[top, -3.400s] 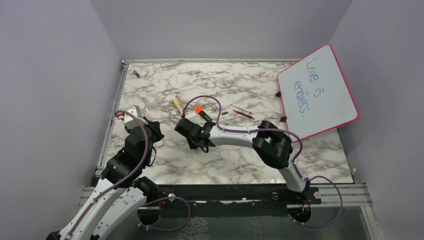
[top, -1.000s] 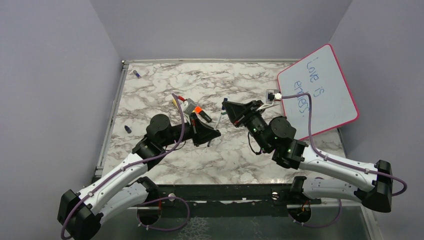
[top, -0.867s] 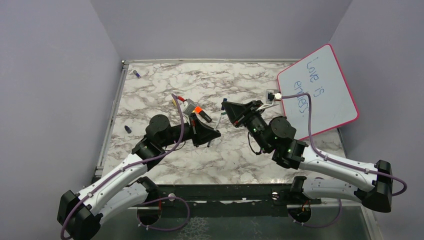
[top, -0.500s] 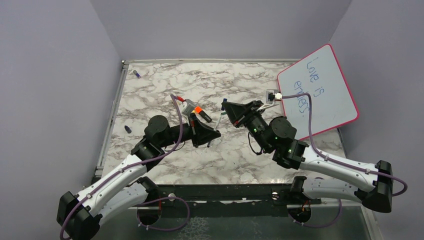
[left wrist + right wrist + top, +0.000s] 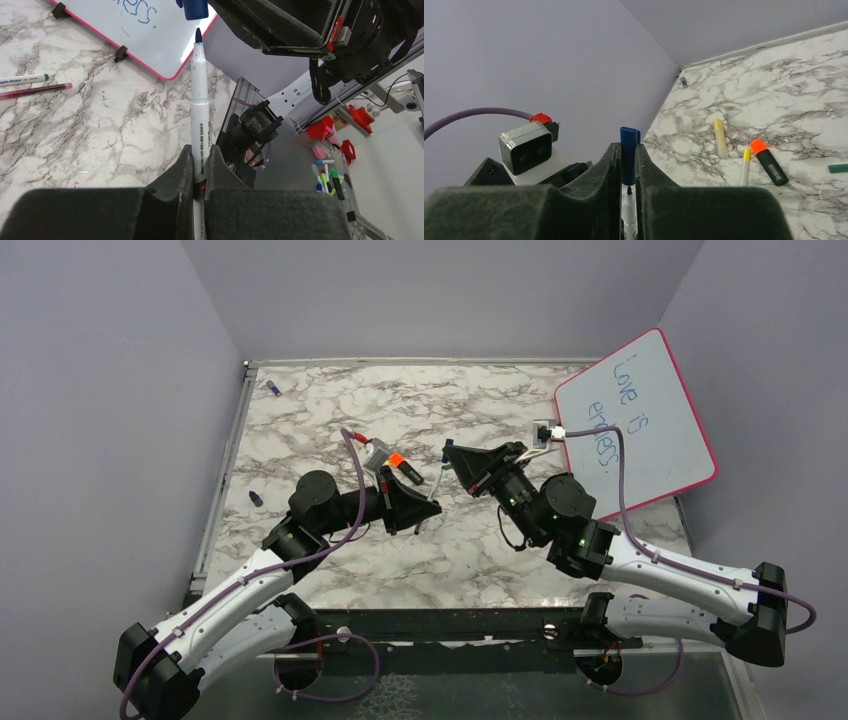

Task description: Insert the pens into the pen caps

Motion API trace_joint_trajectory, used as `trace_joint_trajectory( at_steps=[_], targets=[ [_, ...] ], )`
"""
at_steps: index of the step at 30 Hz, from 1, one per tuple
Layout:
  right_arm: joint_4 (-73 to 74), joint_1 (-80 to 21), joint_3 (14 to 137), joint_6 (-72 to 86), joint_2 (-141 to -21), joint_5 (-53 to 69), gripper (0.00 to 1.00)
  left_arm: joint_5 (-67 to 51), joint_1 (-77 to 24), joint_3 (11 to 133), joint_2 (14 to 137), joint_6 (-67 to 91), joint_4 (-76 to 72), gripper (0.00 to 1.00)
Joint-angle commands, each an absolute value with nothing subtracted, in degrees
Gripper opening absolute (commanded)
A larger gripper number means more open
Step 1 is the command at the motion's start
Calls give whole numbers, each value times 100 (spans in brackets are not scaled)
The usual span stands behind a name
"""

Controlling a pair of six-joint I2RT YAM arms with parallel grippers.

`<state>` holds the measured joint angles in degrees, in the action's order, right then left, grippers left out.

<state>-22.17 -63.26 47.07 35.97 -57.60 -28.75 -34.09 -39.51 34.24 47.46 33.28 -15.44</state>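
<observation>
White-bodied and blue-tipped, one pen (image 5: 200, 105) is pinched upright by the left jaws over the middle of the desk (image 5: 470, 410). Its bare tip is aimed at a blue cap (image 5: 629, 150), which is clamped between the right jaws. The tip is seen just short of the cap's mouth, and contact cannot be made out. Over three seconds earlier the left arm was drawn in by the left edge and the right arm was stretched across the centre; now they are turned to face each other. Over the last second hardly any shift is seen. A yellow pen (image 5: 720, 137), a yellow-ended pen (image 5: 745, 167) and a black highlighter (image 5: 769, 162) are left lying toward the far edge. A dark red pen (image 5: 35, 91) lies nearer the whiteboard (image 5: 640, 430) at the right edge.
</observation>
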Motion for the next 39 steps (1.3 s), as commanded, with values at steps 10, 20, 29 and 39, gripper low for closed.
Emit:
trace_joint_trajectory(
  at_steps=[10, 20, 29, 39],
  targets=[
    [-2006, -6311, 4658, 3713, -5683, -2684, 15, -3164, -3981, 3410, 4668, 3251, -1789, 0],
    [-1665, -6311, 4611, 3975, -5669, -2320, 14, -2918, -3981, 3523, 4591, 3296, -1784, 0],
    [-1472, -6311, 4379, 3988, -5464, -1624, 14, -2883, -3981, 3683, 4548, 3210, -1776, 0],
    [-1314, -6311, 4274, 4107, -5292, -1520, 43, -2883, -3981, 3632, 4573, 3086, -1519, 0]
  ],
)
